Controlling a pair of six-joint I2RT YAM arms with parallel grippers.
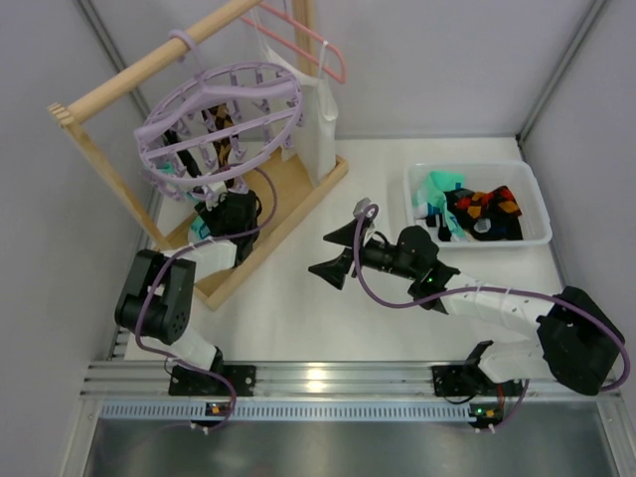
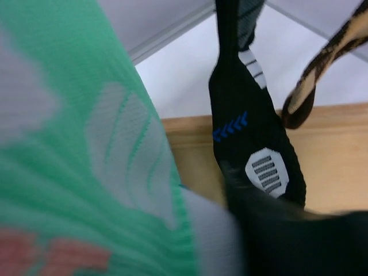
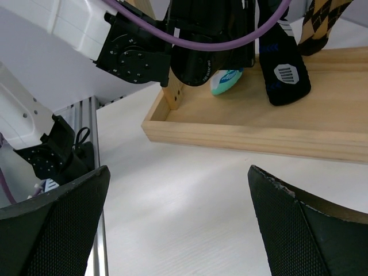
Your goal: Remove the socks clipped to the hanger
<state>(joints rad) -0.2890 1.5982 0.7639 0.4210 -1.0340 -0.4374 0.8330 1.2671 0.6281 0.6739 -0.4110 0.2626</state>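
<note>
The lavender ring hanger (image 1: 219, 109) hangs from the wooden rail with socks clipped under it. My left gripper (image 1: 212, 217) reaches up beneath it. In the left wrist view a mint-green sock (image 2: 86, 144) fills the space at the jaws. One dark finger (image 2: 287, 241) shows beside it and the other is hidden, so I cannot see whether the jaws grip it. A black sock (image 2: 259, 144) and a brown checked sock (image 2: 322, 75) hang behind. My right gripper (image 1: 338, 253) (image 3: 178, 218) stands wide open over the bare table, holding nothing.
The wooden frame's base (image 3: 259, 126) lies ahead of my right gripper. A white bin (image 1: 477, 243) at the right holds several loose socks (image 1: 477, 209). A pink coat hanger (image 1: 308, 40) and a white cloth (image 1: 318, 119) hang at the rail's far end.
</note>
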